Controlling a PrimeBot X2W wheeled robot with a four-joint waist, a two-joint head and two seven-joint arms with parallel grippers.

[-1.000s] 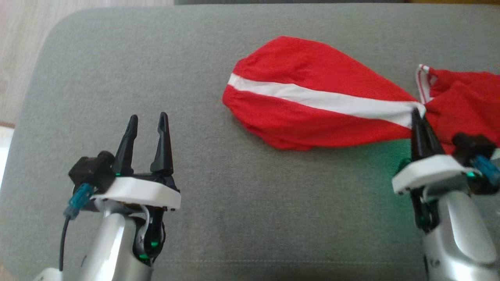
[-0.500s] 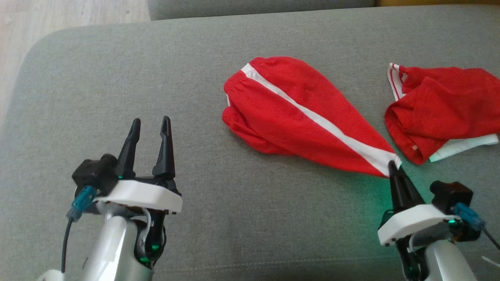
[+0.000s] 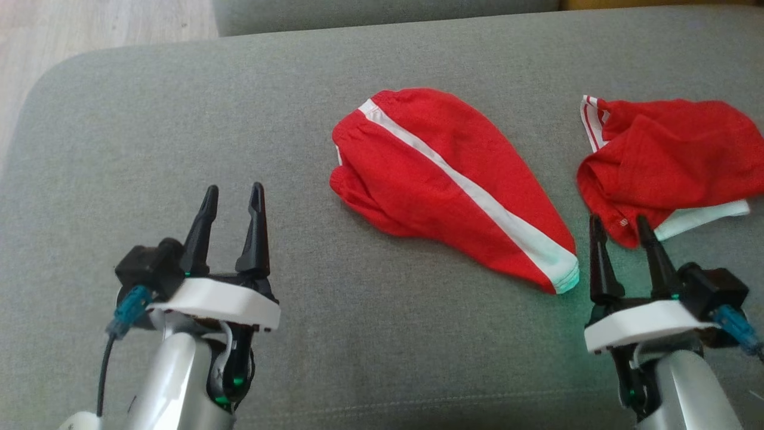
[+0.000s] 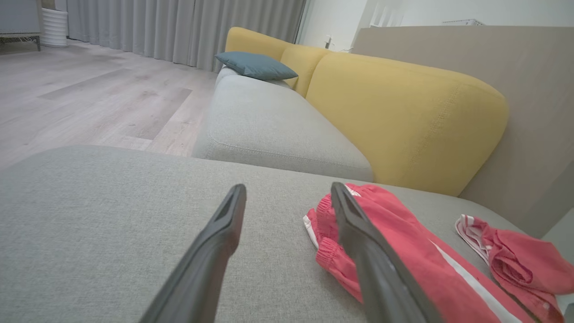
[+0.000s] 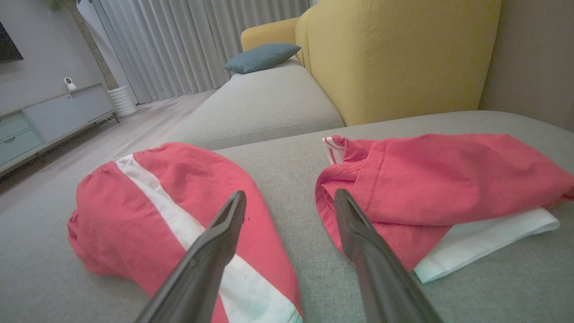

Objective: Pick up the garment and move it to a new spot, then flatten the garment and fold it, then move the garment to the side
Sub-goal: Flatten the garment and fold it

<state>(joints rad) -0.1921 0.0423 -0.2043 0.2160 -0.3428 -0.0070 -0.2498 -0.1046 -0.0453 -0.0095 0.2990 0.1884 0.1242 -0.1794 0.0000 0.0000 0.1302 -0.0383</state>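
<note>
Since last look: right gripper [image 3: 618,221] has let go of the striped red shorts [image 3: 441,179]; fingers spread, empty, near the hem. Left gripper [image 3: 234,189] spread, empty, well apart. Two garments on grey cushion [image 3: 179,119]: shorts centre, second red garment [image 3: 668,149] right, not touching.

1. I count two red garments: the striped garment [image 3: 453,191] at the centre of the head view and the bunched garment [image 3: 662,155] at its right edge.
2. I have two grippers: my left gripper [image 3: 233,189] at lower left and my right gripper [image 3: 618,219] at lower right. Each has two dark fingers, spread apart.
3. There are two grey seat cushions: the near cushion [image 3: 179,119] and the far cushion [image 4: 269,125].
4. There is one blue-grey pillow [image 4: 255,66], upper centre of the left wrist view.
</note>
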